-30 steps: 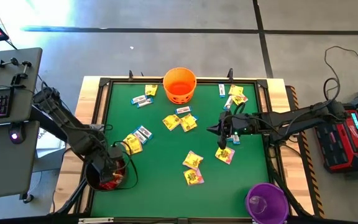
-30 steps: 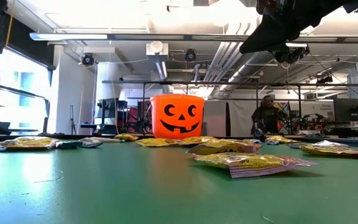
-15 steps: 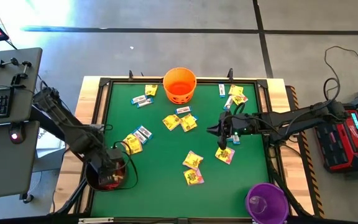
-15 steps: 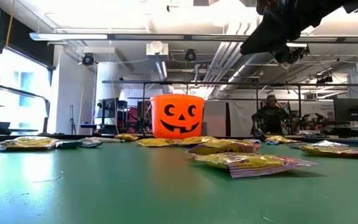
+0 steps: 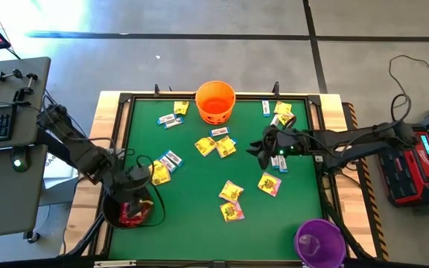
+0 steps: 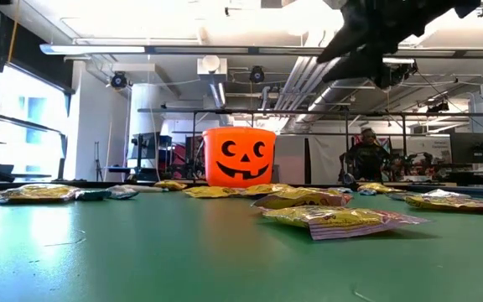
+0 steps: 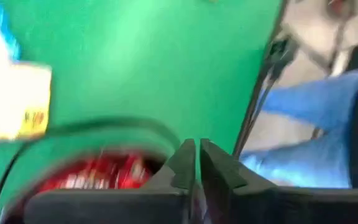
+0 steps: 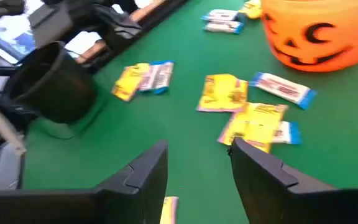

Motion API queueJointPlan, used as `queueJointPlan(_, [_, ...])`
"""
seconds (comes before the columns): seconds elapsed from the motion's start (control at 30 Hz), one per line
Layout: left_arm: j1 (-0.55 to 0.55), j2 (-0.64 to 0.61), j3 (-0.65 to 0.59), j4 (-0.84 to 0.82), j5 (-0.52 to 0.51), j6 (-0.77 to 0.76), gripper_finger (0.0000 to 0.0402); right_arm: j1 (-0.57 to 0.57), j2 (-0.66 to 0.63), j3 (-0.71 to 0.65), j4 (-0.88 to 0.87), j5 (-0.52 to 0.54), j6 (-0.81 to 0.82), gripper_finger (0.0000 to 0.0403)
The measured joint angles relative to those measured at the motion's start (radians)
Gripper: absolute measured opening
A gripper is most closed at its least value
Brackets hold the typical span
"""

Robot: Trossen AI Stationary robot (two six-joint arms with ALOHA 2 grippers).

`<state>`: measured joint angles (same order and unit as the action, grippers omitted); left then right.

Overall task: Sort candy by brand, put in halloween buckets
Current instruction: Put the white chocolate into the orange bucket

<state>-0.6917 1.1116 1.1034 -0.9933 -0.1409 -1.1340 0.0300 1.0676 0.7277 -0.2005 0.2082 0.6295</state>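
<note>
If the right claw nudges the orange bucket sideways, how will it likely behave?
The orange bucket looks like thin hollow plastic, so probably light. It stands upright on the felt-like table, so it would likely slide, or tip if pushed high. Tipped, its round wall would probably roll.

The left wrist view is smeared: red candy (image 7: 98, 177) in the black bucket (image 7: 79, 134) shows no brand. The purple bucket (image 5: 319, 243) is cut off by the high view's edge. Print on the table's candy is too small to read.
</note>
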Motion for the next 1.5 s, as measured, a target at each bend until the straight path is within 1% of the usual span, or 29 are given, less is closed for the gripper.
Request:
queueJointPlan(0.07, [0.036,-0.012,-0.007,0.069,-0.026,0.052,0.0005,-0.029,0.000,0.000,-0.029,-0.003,0.010,0.0160])
queueJointPlan(0.13, [0.079,-0.025,-0.021,0.142,-0.031,0.105,0.0006,-0.062,0.000,0.000,-0.076,-0.002,0.054,0.0158])
queueJointPlan(0.27, [0.172,-0.039,-0.048,0.272,-0.041,0.219,0.0001,-0.146,0.000,0.000,-0.220,0.002,0.158,0.0157])
queueJointPlan(0.4, [0.276,-0.039,-0.059,0.369,-0.046,0.318,0.0001,-0.225,0.000,0.000,-0.395,0.100,0.266,0.0158])
queueJointPlan(0.47, [0.323,-0.039,-0.061,0.388,-0.070,0.355,0.0001,-0.261,0.000,0.000,-0.448,0.152,0.316,0.0163])
queueJointPlan(0.63, [0.410,-0.039,-0.061,0.404,-0.222,0.391,0.0001,-0.337,0.017,-0.035,-0.477,0.267,0.415,0.0184])
queueJointPlan(0.7, [0.433,-0.039,-0.061,0.418,-0.266,0.406,0.0001,-0.360,0.045,-0.058,-0.463,0.281,0.421,0.0192])
queueJointPlan(0.77, [0.449,-0.039,-0.061,0.428,-0.287,0.415,0.0001,-0.378,0.081,-0.069,-0.422,0.279,0.420,0.0200])
queueJointPlan(0.87, [0.464,-0.038,-0.061,0.465,-0.291,0.477,0.0001,-0.391,0.150,-0.069,-0.344,0.279,0.437,0.0211])
queueJointPlan(0.97, [0.465,-0.032,-0.061,0.524,-0.283,0.601,0.0000,-0.398,0.234,-0.069,-0.272,0.301,0.447,0.0215])
queueJointPlan(1.1, [0.485,-0.037,-0.079,0.603,-0.238,0.710,0.0000,-0.399,0.347,-0.050,-0.264,0.343,0.515,0.0216])
queueJointPlan(1.17, [0.508,-0.053,-0.125,0.666,-0.188,0.725,0.0000,-0.403,0.394,-0.043,-0.263,0.344,0.565,0.0216])
queueJointPlan(1.23, [0.534,-0.063,-0.173,0.770,-0.122,0.718,0.0000,-0.403,0.434,-0.039,-0.265,0.342,0.612,0.0216])
queueJointPlan(1.3, [0.556,-0.071,-0.216,0.841,-0.078,0.717,0.0000,-0.404,0.466,-0.036,-0.260,0.352,0.627,0.0216])
queueJointPlan(1.37, [0.574,-0.071,-0.246,0.901,-0.074,0.717,0.0000,-0.406,0.494,-0.035,-0.260,0.376,0.628,0.0216])
queueJointPlan(1.5, [0.612,-0.070,-0.273,0.926,-0.106,0.661,0.0000,-0.414,0.529,-0.035,-0.225,0.384,0.631,0.0216])
